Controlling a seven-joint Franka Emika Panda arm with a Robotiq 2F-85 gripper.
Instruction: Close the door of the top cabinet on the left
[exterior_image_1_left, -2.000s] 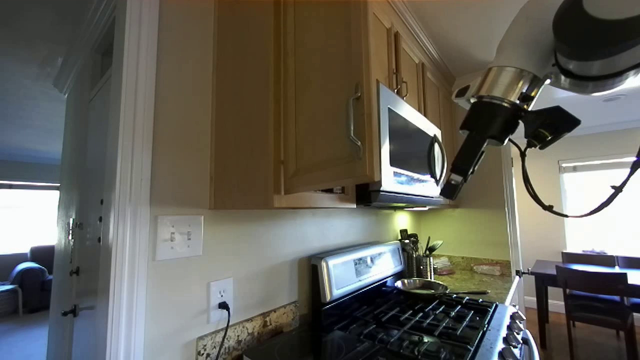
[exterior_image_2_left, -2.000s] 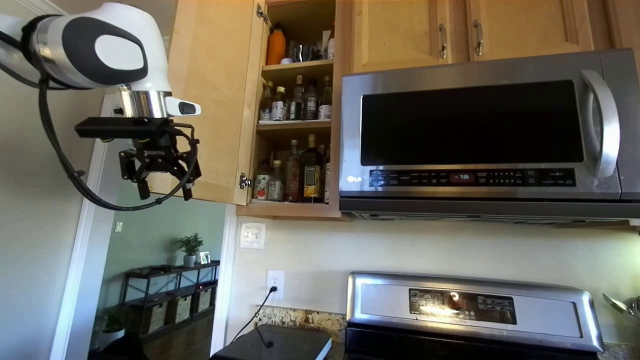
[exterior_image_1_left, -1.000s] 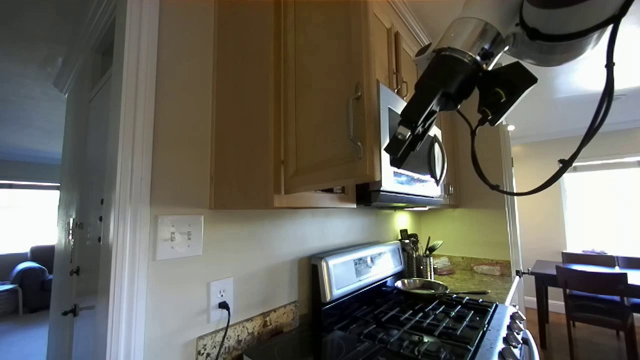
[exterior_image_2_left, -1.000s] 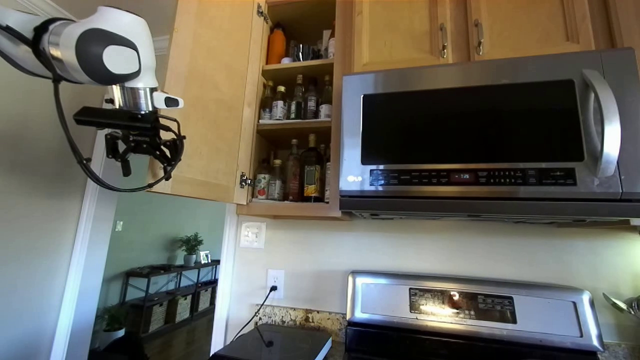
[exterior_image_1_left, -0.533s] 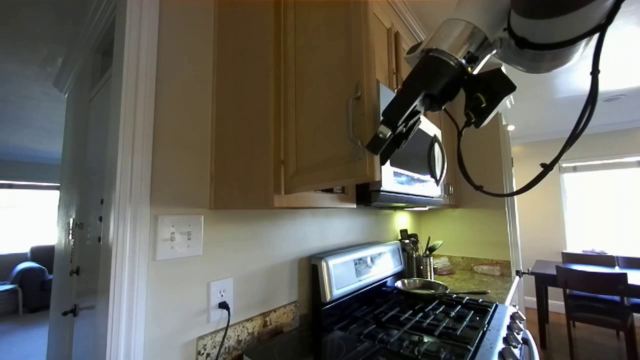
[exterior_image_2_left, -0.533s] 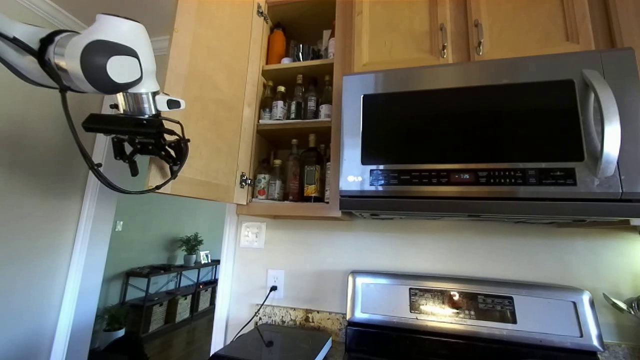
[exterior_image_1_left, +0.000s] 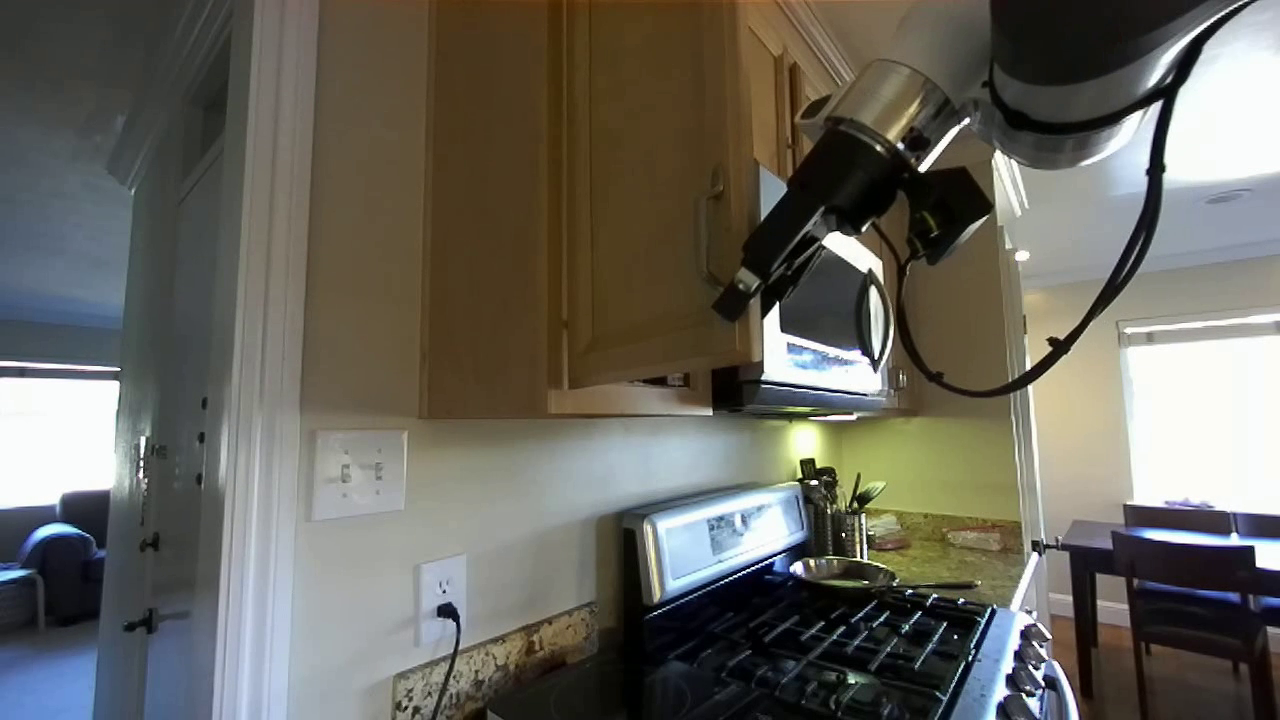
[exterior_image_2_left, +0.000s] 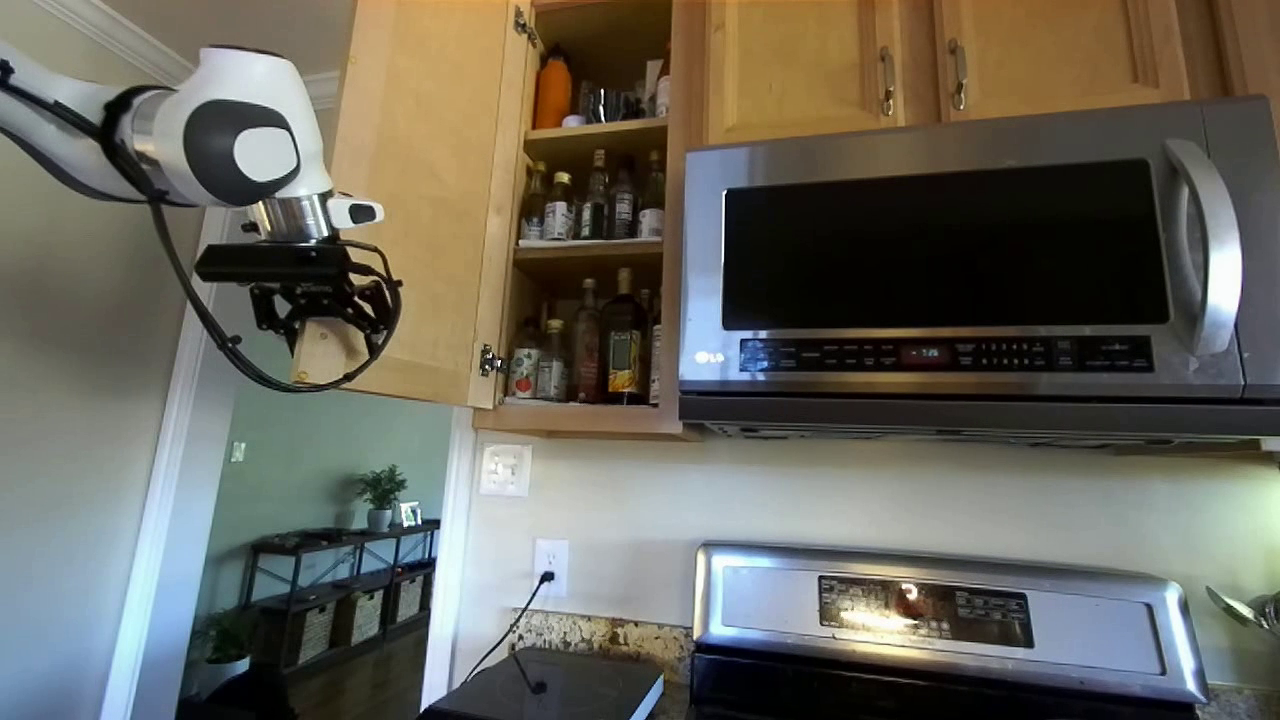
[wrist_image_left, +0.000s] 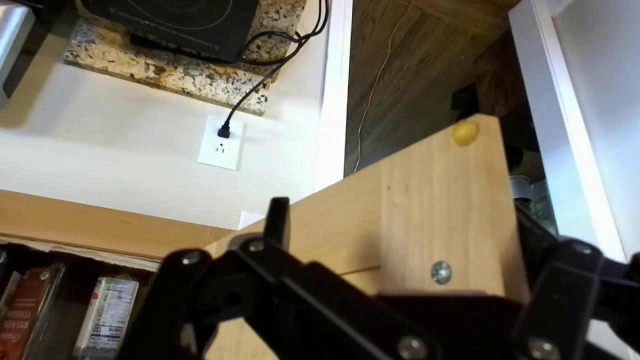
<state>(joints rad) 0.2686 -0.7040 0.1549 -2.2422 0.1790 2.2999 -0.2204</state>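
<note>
In an exterior view, the door (exterior_image_2_left: 430, 180) is standing wide open at nine o'clock of the top cabinet (exterior_image_2_left: 585, 420), where bottles (exterior_image_2_left: 623, 345) are showing inside; the microwave (exterior_image_2_left: 940, 250) is sitting at three o'clock. The claw (wrist_image_left: 400, 212) is straddling the door's free edge near its lower corner, its fingers (wrist_image_left: 276, 220) standing well apart with the door between them (no telling whether either is touching it). In an exterior view, the silver handle (exterior_image_1_left: 703, 242) is hanging near the door's three-o'clock edge.
</note>
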